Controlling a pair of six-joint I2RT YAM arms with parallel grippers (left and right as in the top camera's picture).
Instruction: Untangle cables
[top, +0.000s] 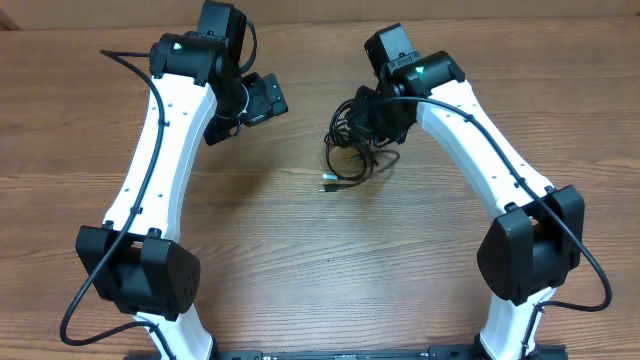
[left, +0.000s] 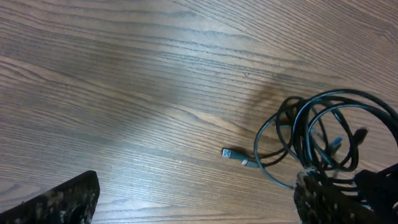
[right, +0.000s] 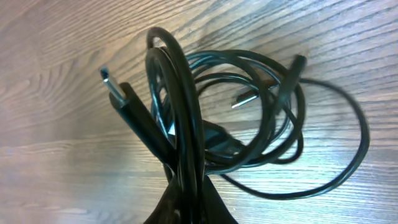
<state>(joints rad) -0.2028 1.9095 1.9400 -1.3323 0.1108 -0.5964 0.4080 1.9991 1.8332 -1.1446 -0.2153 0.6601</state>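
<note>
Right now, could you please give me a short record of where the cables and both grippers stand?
cables: one tangled black coil, nearer the right arm
loose plug end: hanging in the air just outside the coil
right gripper: jaws shut on several strands of the coil
left gripper: jaws wide open, holding nothing, clear of the coil
table: wood-grain surface
untangling: not yet done, strands looped together

Left gripper (top: 266, 99) hangs wide open, arm arched inward; right gripper (top: 366, 118) is clamped tight on the cables (top: 345, 162), wrist pitched down.
</note>
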